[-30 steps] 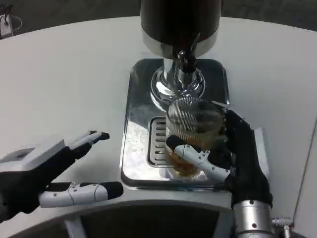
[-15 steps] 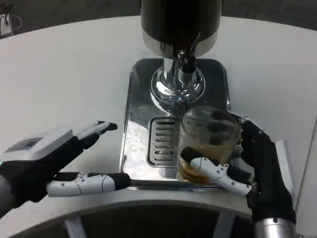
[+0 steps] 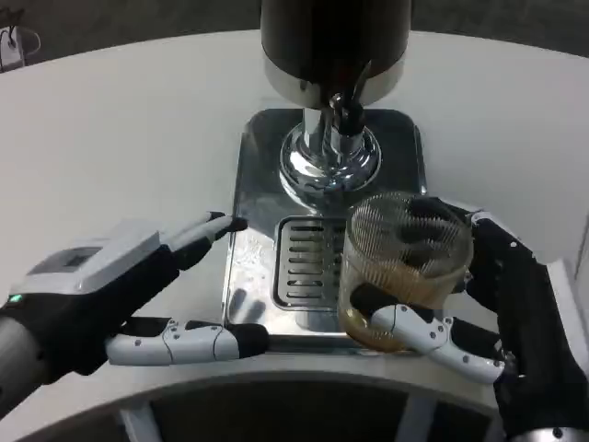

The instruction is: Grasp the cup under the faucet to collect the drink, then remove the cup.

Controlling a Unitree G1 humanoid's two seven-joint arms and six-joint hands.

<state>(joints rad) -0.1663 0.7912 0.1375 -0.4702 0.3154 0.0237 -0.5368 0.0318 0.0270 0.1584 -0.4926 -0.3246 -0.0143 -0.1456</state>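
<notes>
A ribbed clear glass cup (image 3: 405,267) with amber drink in its bottom is held above the right front of the steel drip tray (image 3: 262,184), to the right of the faucet (image 3: 345,109). My right hand (image 3: 502,308) grips the cup, with the white thumb across its front and the black fingers behind it. My left hand (image 3: 120,299) hovers open at the tray's left front edge, fingers spread and pointing right. The dark dispenser (image 3: 333,41) stands at the back of the tray.
A slotted grate (image 3: 308,262) lies in the tray in front of the dispenser's chrome base (image 3: 327,166). White table (image 3: 120,138) spreads to the left and right. The table's curved front edge runs just below both hands.
My right hand has carried the cup to the right and toward me, away from under the faucet. My left hand has moved right, up to the tray's edge.
</notes>
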